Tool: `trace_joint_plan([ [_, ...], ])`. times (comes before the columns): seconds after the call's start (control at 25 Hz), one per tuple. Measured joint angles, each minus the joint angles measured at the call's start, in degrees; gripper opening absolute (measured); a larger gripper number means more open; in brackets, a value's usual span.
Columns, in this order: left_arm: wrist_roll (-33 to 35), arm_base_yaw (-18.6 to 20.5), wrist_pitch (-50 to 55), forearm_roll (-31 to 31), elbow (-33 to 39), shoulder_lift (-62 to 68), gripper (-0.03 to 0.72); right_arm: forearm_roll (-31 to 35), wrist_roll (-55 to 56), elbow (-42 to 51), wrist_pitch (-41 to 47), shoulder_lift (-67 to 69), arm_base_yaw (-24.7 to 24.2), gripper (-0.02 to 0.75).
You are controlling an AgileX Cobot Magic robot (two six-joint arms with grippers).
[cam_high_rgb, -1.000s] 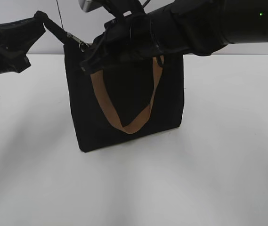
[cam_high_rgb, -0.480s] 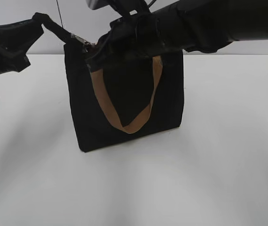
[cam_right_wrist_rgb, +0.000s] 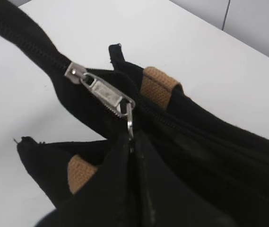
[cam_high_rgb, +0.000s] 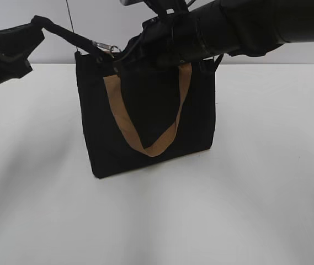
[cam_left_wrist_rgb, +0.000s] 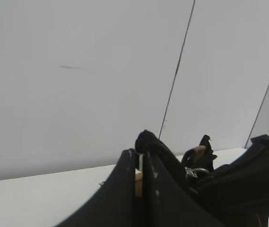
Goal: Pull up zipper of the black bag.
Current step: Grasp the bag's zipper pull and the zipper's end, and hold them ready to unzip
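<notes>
While the zipper (cam_right_wrist_rgb: 107,94) sits upper-left on the black bag (cam_high_rgb: 145,121), centre frame | soft fabric, small slippery metal pull: pinch its ring | right gripper (cam_right_wrist_rgb: 130,135) clenched on it | left gripper (cam_left_wrist_rgb: 140,156) clamps the tape end, taut.

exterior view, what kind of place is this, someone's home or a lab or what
Most likely a lab or test bench rather than a home: a bare white table, a plain pale panelled wall behind it, and only the black bag set out between the two robot arms. Nothing domestic shows.
</notes>
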Motion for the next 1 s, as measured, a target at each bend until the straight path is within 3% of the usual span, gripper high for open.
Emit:
trace_joint_plan([
  [0.28,0.47,0.0,0.95,-2.62,0.0,0.0,0.001,-0.56,0.45,0.0,1.97,-0.97,-0.06,-0.015],
  [0.68,0.62,0.0,2.77,-2.85,0.0,0.0,0.001,-9.07,7.92,0.0,3.3,-1.83,-2.02,-0.015],
  [1.0,1.6,0.0,3.27,-3.89,0.0,0.0,0.0,-10.23,9.69,0.0,5.3,-2.28,-3.75,-0.015],
])
